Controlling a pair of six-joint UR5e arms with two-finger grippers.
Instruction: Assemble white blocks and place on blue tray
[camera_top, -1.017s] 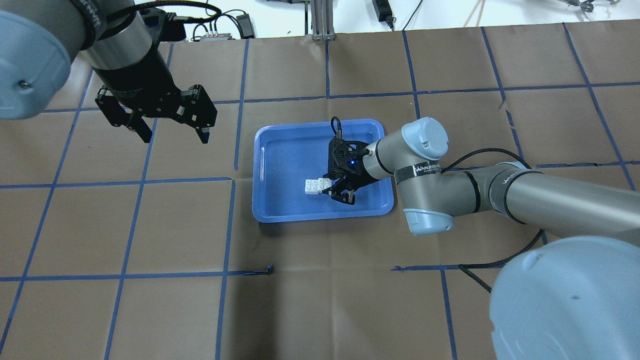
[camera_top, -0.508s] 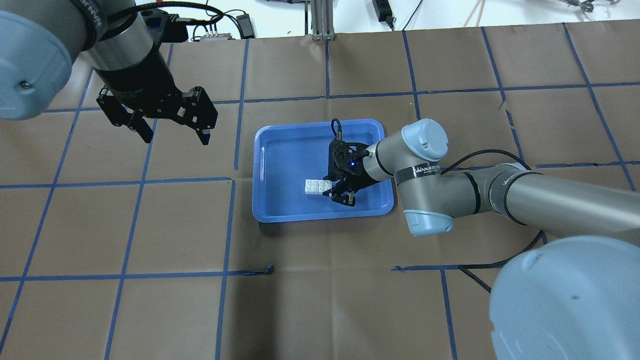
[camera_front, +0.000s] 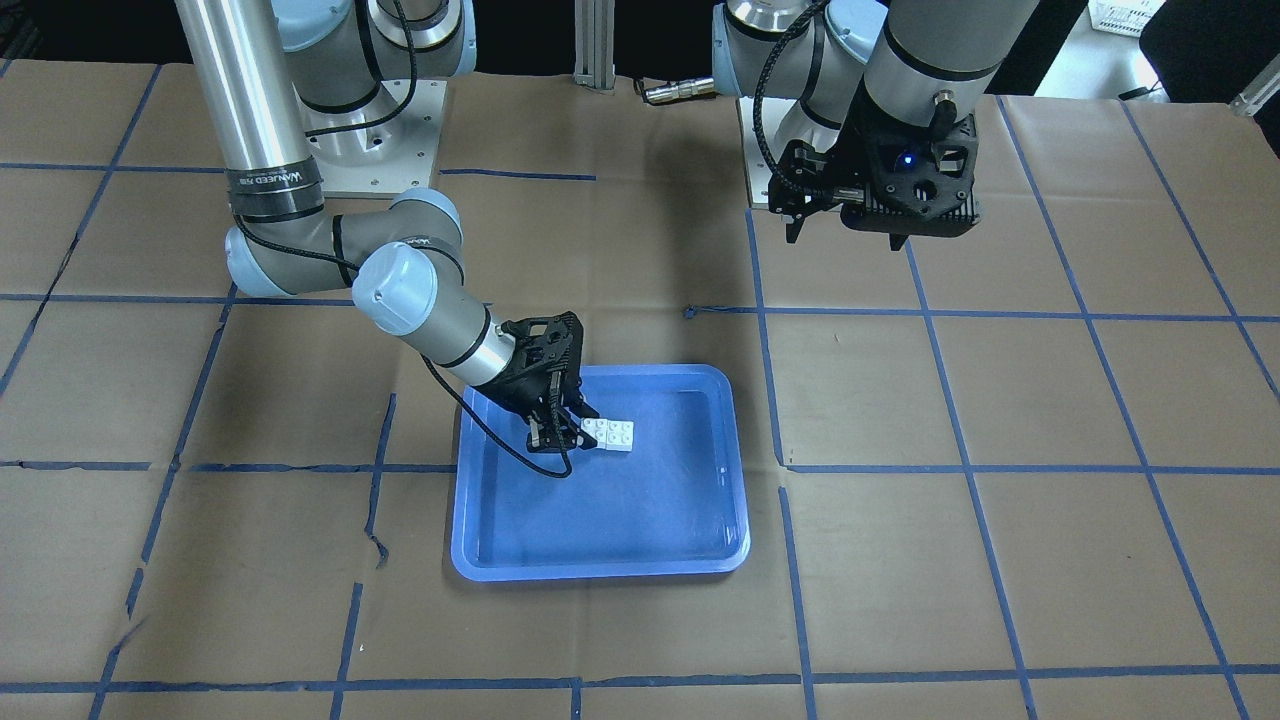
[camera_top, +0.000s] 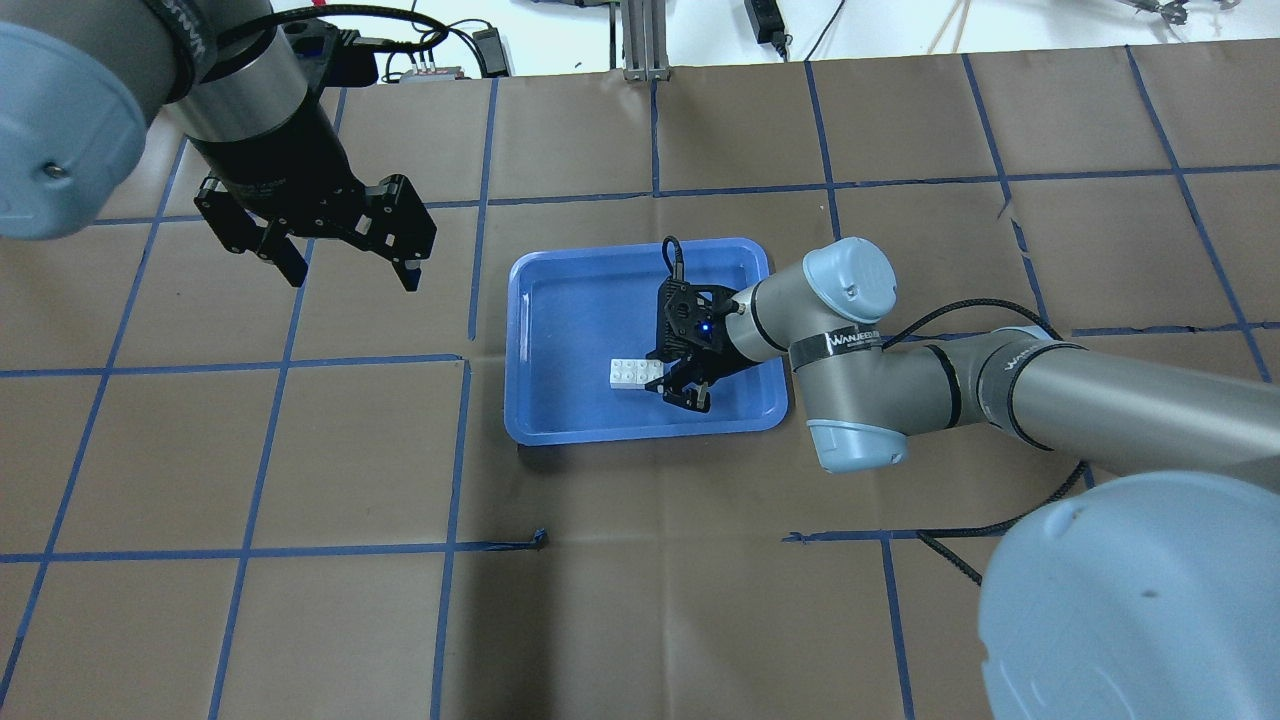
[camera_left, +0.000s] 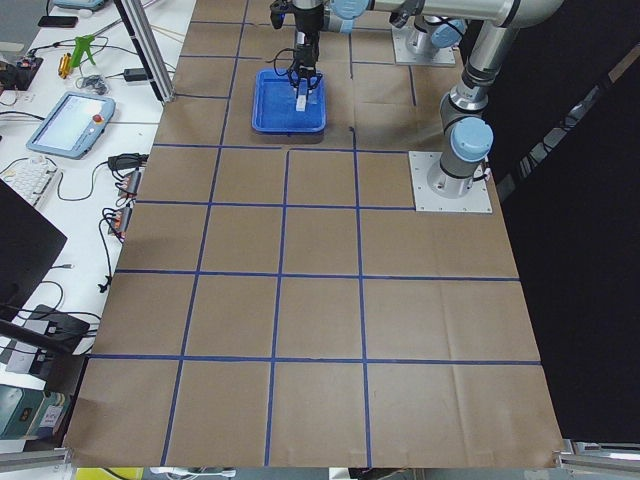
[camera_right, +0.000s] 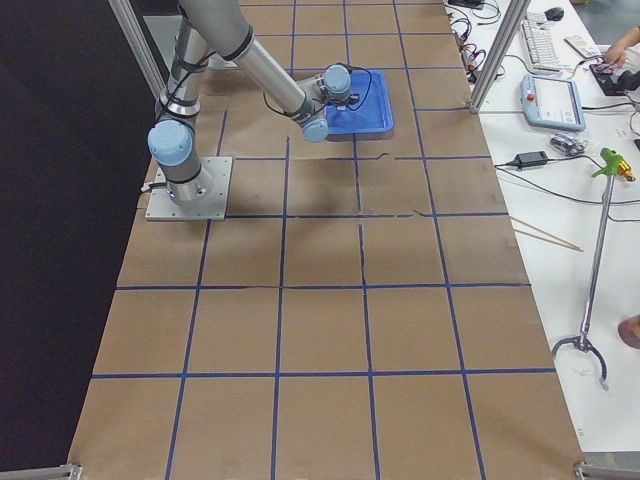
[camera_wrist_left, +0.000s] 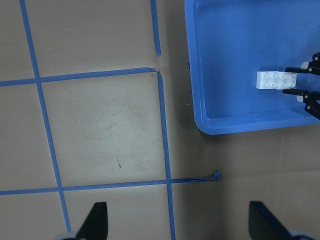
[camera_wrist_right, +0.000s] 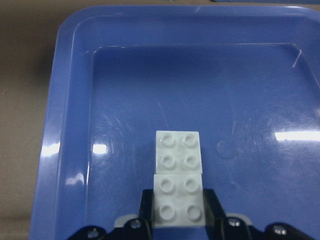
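At far left, the left claw hangs wide open above the counter, well apart from the blue tray; it has barely moved over the last second. On the tray floor, near the centre, the white blocks lie touching end to end in one row. How they are joined cannot be told. The right claw is narrow, its fingers pressed against both sides of the block nearest it. The pair and this claw have hardly shifted in that second, so placement appears complete. Release and withdrawal probably remain.
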